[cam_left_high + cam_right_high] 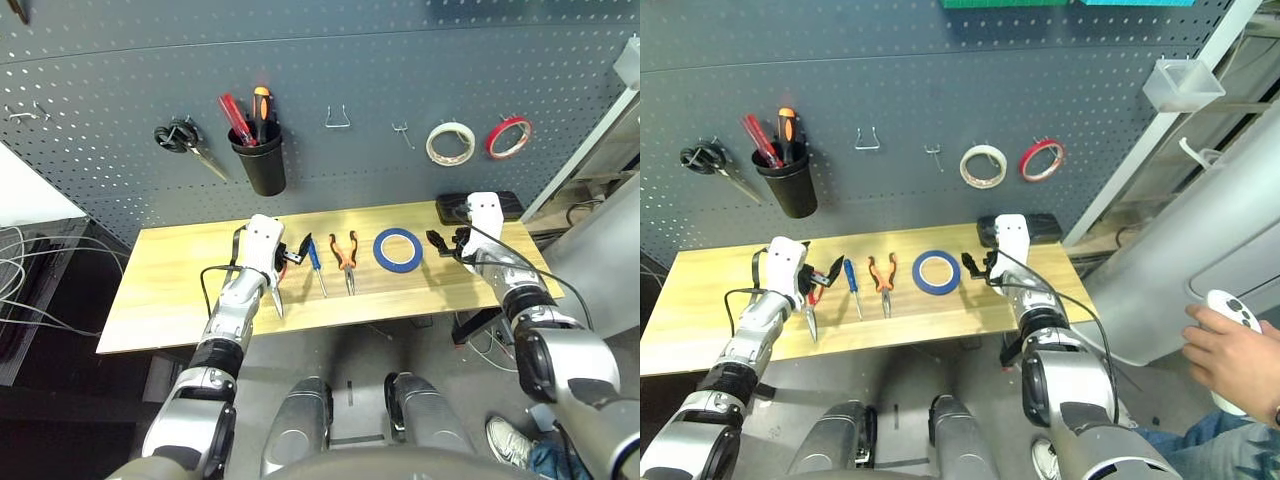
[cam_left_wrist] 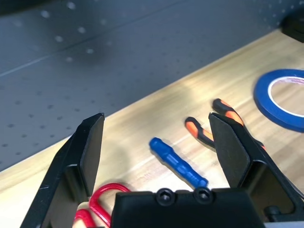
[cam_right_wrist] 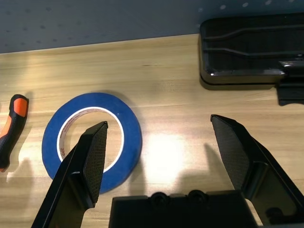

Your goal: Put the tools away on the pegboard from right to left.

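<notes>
Fingers on both grippers stand released. We see the right gripper [image 3: 159,156] just beside the blue tape ring [image 3: 92,140], a black case [image 3: 251,50] beyond. Ahead of the left gripper [image 2: 159,159] lie screwdriver [image 2: 178,161], pliers [image 1: 345,255] and red-handled scissors [image 2: 97,206] on the desk [image 1: 180,280]. Beyond, the pegboard [image 1: 400,70] cup [image 1: 260,160] holds screwdrivers.

Red-handled scissors [image 1: 277,285]: the handles are largely covered by the left gripper [image 1: 290,255] at centre left of the head view, leaving the blades exposed. Pliers [image 3: 10,128]: cut off by the left edge of the right wrist view. Blue tape ring [image 2: 281,97]: cut off by the right edge of the left wrist view. Black case [image 1: 482,206]: partly hidden behind the right forearm [image 1: 497,262]. A person's hand [image 1: 1230,352] is cropped at the lower right edge; the white object held is a controller.
</notes>
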